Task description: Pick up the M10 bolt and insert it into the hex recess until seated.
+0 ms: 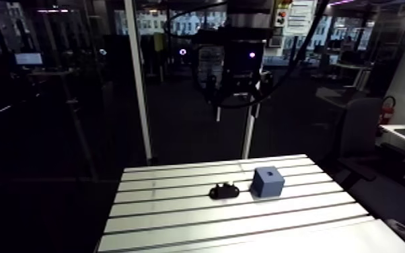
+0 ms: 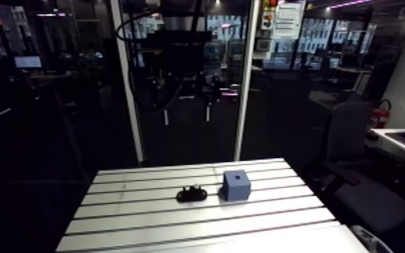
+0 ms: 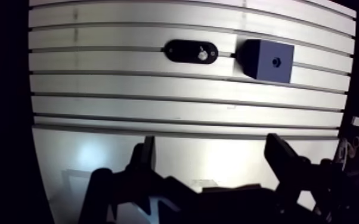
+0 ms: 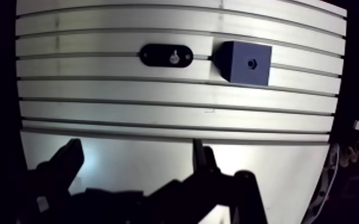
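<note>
1. Fingers (image 3: 148, 156) of the gripper (image 3: 212, 142) stand spread wide in the wrist view, with only bare table surface showing in the gap between them. They pinch nothing.
2. Beneath the gripper lies a smooth, unslotted strip of the table (image 3: 158, 107), which catches a bright reflection. The grooved part of the table begins just ahead of the fingertips.
3. The M10 bolt (image 3: 201, 54) is a small silvery piece resting in a black oval holder (image 3: 182, 50). It is well ahead of the gripper and far out of the fingers' reach. It sits a little toward the end of the holder that faces the cube.
4. Whether the bolt stands upright or leans in the holder cannot be told from these views.
5. A blue cube (image 3: 268, 59) rests on the table just beside the holder, with a narrow gap between them, so the two do not touch.
6. The hex recess (image 3: 275, 61) shows as a small dark hole in the middle of the cube's top face, and nothing is in it.
7. Holder and cube sit in a row along the same groove of the table.
8. In the arm view the wrist hangs high above the table. The holder (image 1: 224, 192) and cube (image 1: 268, 182) lie far below it, near the middle of the table.
</note>
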Robot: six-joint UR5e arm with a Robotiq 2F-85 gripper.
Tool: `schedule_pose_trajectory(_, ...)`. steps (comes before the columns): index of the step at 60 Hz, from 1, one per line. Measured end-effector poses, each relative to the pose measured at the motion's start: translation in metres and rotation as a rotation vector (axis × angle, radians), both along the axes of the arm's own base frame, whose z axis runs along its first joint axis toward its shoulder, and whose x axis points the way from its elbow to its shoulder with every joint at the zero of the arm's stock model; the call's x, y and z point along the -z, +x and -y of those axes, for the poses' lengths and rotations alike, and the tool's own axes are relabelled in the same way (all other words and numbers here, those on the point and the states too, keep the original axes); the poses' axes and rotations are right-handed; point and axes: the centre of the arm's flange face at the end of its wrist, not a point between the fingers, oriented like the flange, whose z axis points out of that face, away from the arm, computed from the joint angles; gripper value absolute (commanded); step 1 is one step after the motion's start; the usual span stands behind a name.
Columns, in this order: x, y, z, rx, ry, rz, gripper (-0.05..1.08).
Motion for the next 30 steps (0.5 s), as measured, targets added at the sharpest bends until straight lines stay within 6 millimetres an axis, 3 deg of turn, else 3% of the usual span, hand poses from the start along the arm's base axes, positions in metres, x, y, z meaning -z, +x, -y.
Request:
schedule_pose_trajectory(18,0.056,-0.006,-0.005,-0.008,0.003,-0.012,0.01)
schedule_pose_trajectory(30,0.08,-0.014,-0.006,-0.007,0.007,-0.044,0.01)
